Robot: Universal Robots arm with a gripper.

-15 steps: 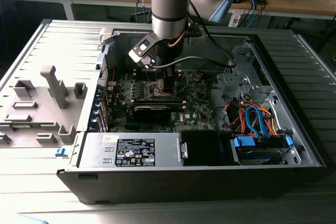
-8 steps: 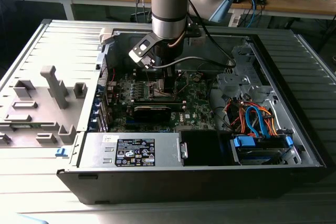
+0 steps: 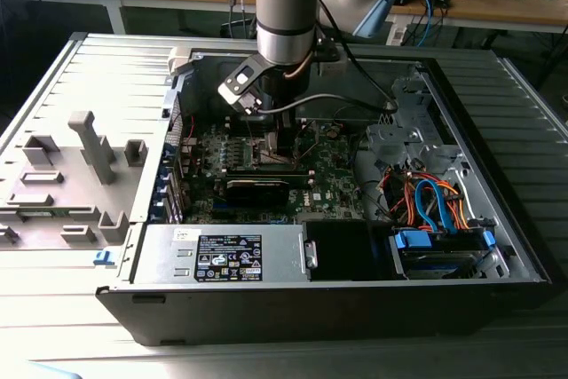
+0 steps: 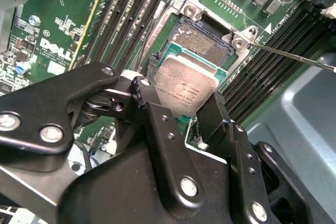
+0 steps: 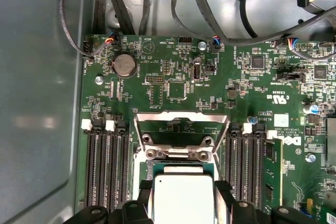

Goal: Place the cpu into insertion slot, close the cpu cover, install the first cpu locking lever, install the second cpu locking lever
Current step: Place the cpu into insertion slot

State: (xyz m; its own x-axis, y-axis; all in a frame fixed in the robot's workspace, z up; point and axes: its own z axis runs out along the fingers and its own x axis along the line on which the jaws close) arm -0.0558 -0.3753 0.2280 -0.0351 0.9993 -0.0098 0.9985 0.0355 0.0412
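Gripper [image 4: 186, 85] clamps cpu [image 5: 182, 199] by two opposite edges over slot [image 4: 202, 38]; judged light, stiff, fragile, so edge hold suits it.

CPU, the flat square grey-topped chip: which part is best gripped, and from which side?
Two opposite thin edges, coming from above its flat top face, as the black pincer holds the flat square grey-topped cpu now. That leaves the underside free over the dark square socket.

Memory slots [image 5: 105, 166] flank the open insertion slot [image 4: 202, 43]; the raised cpu cover [image 5: 179, 114] borders one edge.
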